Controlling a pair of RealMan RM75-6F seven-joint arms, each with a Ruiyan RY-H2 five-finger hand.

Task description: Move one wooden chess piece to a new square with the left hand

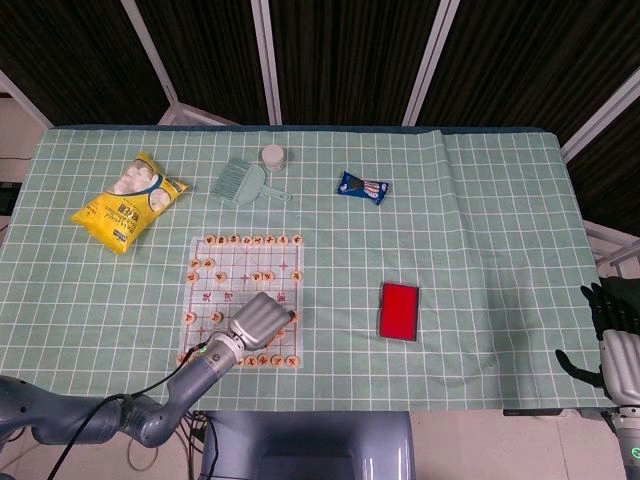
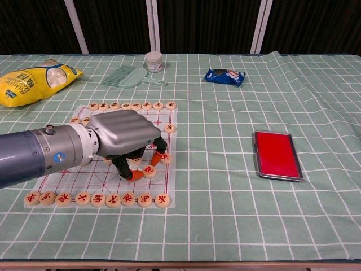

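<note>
A paper chess board (image 2: 67, 169) lies on the green checked cloth, with round wooden pieces in rows along its far edge (image 2: 125, 105) and near edge (image 2: 97, 199). My left hand (image 2: 121, 135) hovers palm down over the board's right half. Its orange-tipped thumb and a finger close on one wooden chess piece (image 2: 149, 171), which still rests on the board. Another piece (image 2: 166, 158) sits just to the right. In the head view the left hand (image 1: 260, 320) covers that piece. My right hand (image 1: 612, 345) hangs off the table's near right edge, holding nothing, fingers apart.
A yellow snack bag (image 2: 31, 83) lies far left. A teal brush (image 2: 127, 77) and a white jar (image 2: 153, 61) sit behind the board. A blue snack packet (image 2: 224, 76) is at the far centre, and a red flat box (image 2: 276, 154) lies to the right.
</note>
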